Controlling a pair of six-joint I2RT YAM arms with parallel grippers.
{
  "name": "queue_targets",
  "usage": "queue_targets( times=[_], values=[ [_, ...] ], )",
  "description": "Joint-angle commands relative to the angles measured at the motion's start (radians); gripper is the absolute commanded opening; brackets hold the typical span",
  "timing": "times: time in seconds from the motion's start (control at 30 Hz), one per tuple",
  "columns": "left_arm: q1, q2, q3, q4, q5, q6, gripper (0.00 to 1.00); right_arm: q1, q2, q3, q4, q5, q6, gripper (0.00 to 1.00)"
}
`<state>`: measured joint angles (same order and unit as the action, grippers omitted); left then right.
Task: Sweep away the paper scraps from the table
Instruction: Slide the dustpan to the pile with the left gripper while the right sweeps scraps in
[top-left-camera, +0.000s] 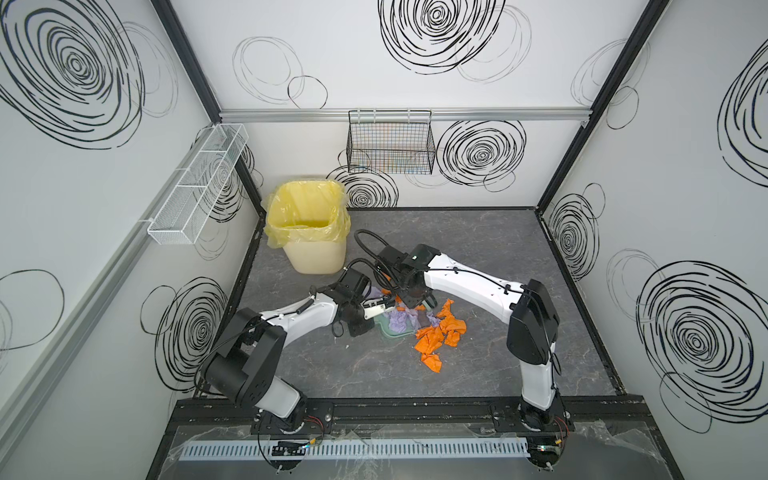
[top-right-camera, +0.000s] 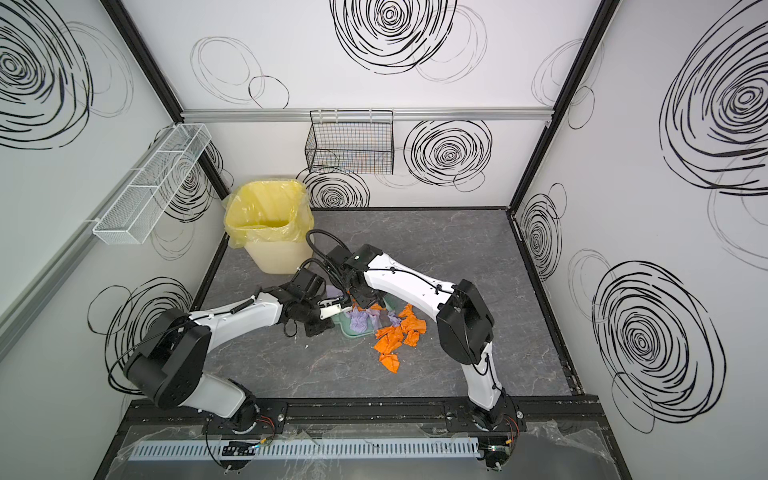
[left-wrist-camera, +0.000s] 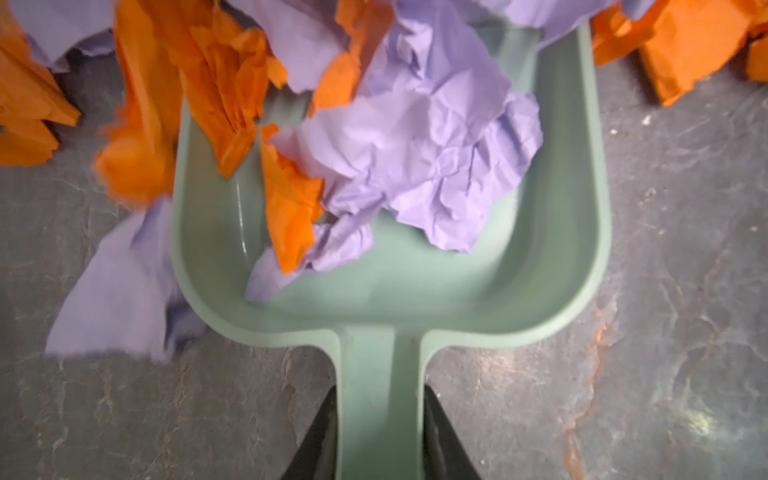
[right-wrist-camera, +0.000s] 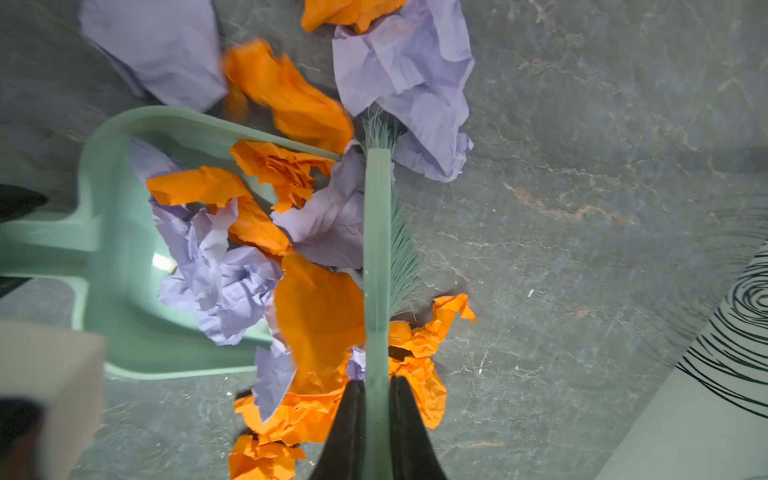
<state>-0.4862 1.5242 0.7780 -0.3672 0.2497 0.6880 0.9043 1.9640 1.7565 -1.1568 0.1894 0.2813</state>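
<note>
Crumpled orange and lilac paper scraps (top-left-camera: 438, 334) lie bunched in the middle of the dark grey table (top-left-camera: 478, 257). A green dustpan (left-wrist-camera: 598, 216) rests flat on the table with several scraps (left-wrist-camera: 419, 158) inside; others spill past its sides and mouth. My left gripper (left-wrist-camera: 379, 409) is shut on the dustpan's handle. My right gripper (right-wrist-camera: 377, 399) is shut on the handle of a green brush (right-wrist-camera: 377, 232). The brush lies across the dustpan's (right-wrist-camera: 108, 249) mouth, its bristles against the scraps (right-wrist-camera: 320, 316). In both top views the two wrists meet over the pile.
A bin with a yellow liner (top-left-camera: 309, 226) stands at the back left corner of the table. A black wire basket (top-left-camera: 390, 143) hangs on the back wall and a white mesh rack (top-left-camera: 199, 183) on the left wall. White walls enclose three sides.
</note>
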Motion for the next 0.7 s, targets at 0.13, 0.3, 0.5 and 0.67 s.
queue_targets(
  times=[0.13,0.3,0.5,0.67],
  values=[
    [-0.001,0.04,0.033,-0.011,-0.008,-0.01,0.0,0.016,-0.077,0.05,-0.045,-0.124,0.028,0.0],
    [0.018,0.037,0.051,-0.009,0.009,-0.012,0.0,0.006,-0.114,0.056,-0.093,-0.109,0.039,0.0],
    [0.039,0.02,0.075,-0.019,0.021,-0.012,0.0,-0.042,-0.2,0.006,-0.102,-0.092,0.044,0.0],
    [0.047,-0.008,0.084,-0.012,0.061,-0.018,0.0,-0.141,-0.289,-0.003,-0.08,-0.074,0.06,0.0]
  ],
)
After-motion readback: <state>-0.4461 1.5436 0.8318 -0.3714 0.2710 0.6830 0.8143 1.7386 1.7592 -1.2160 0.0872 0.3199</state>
